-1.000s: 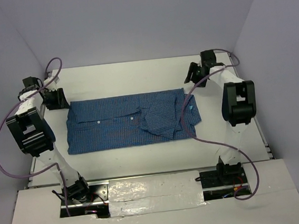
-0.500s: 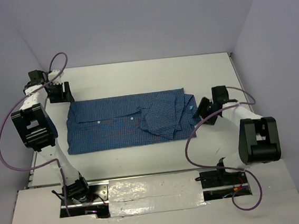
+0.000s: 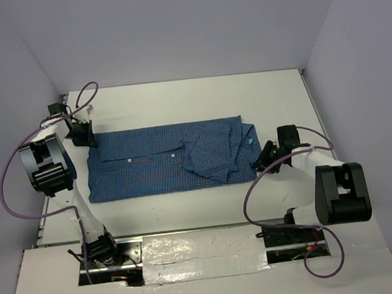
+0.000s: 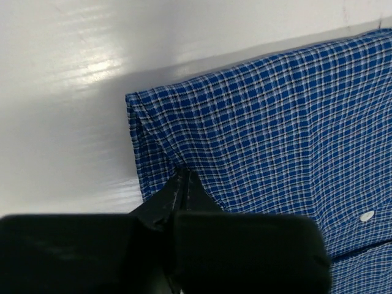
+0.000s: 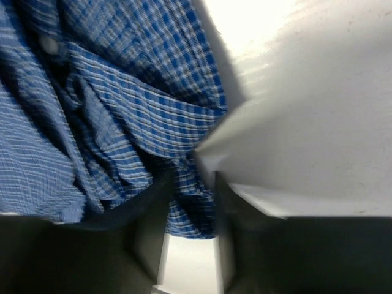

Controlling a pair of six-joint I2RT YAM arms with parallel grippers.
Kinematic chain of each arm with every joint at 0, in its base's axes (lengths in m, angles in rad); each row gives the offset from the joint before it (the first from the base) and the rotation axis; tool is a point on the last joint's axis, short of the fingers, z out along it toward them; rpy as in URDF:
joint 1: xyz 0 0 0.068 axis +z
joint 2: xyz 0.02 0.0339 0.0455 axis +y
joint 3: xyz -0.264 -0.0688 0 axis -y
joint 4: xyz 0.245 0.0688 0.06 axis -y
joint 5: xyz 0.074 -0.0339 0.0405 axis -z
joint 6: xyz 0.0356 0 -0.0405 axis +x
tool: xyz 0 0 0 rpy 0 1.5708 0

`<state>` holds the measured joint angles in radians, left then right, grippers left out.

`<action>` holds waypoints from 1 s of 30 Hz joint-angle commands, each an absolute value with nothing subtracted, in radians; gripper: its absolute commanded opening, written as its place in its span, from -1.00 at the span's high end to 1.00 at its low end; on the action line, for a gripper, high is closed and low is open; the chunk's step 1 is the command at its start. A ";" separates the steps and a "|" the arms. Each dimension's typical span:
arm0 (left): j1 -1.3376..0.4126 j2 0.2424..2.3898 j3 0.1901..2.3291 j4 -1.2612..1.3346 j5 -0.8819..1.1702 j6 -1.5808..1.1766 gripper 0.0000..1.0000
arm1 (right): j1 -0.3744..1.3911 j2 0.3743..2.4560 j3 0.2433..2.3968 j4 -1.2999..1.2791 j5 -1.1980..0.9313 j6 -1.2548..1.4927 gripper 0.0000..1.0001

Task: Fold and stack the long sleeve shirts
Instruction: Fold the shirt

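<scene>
Shirt (image 3: 156, 165) lies flat across the middle of the table (image 3: 177, 100), long side running left to right, with a looser bunch of cloth on its right part. My left gripper (image 4: 182, 179) is down at the far left corner, fingertips pinched together on the edge, and the cloth puckers where they meet, so I judge that hold is made. My right gripper (image 5: 191, 184) is at the right end with crumpled cloth sitting between its jaws. They stand apart, and I cannot tell whether they are clamping it or only straddling it

The step, as I read it, is taking both ends so the shirt can be folded over. To do it well, I want the right jaws to bite every layer in that bunch, not just the top fold, before anything lifts. Then both hands should rise together and level, keeping light tension along the far edge so the checks stay square. If one hand leads, the loose right part will likely drag and wrinkle, and a corner-only pinch on the left may slip
</scene>
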<state>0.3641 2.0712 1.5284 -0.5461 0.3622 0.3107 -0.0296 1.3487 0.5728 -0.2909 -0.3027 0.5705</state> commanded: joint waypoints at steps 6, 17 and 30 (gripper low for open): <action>0.388 2.022 1.491 -0.551 0.388 0.344 1.00 | -0.021 1.479 0.666 -0.233 -0.290 0.557 1.00; 0.417 1.898 1.312 -0.673 0.434 0.537 0.81 | -0.026 1.949 1.316 -0.406 -0.218 0.454 1.00; 0.348 1.637 1.045 -0.897 0.494 0.899 0.38 | -0.020 2.451 2.207 -0.658 -0.239 0.428 0.06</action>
